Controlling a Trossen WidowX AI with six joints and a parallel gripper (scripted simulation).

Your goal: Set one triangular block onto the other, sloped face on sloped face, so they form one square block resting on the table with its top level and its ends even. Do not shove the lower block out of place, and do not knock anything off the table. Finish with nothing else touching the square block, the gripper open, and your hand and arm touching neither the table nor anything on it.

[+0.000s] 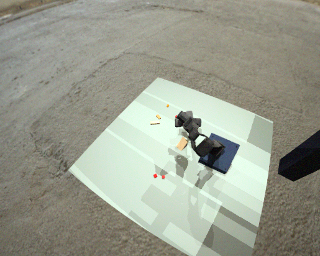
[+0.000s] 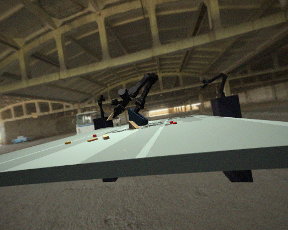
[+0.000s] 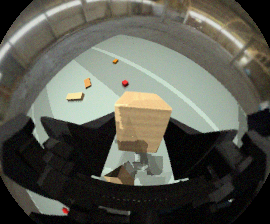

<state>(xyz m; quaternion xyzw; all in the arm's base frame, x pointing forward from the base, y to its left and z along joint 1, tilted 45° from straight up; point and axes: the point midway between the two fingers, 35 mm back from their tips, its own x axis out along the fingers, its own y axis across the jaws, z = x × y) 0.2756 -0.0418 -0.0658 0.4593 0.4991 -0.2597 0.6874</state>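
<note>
One triangular wooden block [image 3: 142, 125] [image 2: 110, 116] is held between the fingers of my gripper [image 3: 140, 114] [image 2: 113, 114], which is shut on it. In the exterior view it is raised above the table and tilted; in the top view the arm hides it. The other triangular block [image 1: 182, 143] [image 2: 133, 125] [image 3: 120, 175] rests on the table near the arm's base, apart from the held block. Its slope shows in the exterior view. In the wrist view it is partly hidden at the bottom, behind the gripper parts.
A red cube [image 1: 176, 117] [image 2: 94, 135] [image 3: 125, 83], an orange piece [image 1: 168, 105] [image 2: 67, 142] [image 3: 115, 61] and two flat wooden pieces [image 1: 158, 117] [image 1: 155, 123] lie beyond the gripper. Two red cubes [image 1: 155, 176] [image 1: 163, 177] lie on the other side. The arm stands on a dark blue base plate [image 1: 232, 150].
</note>
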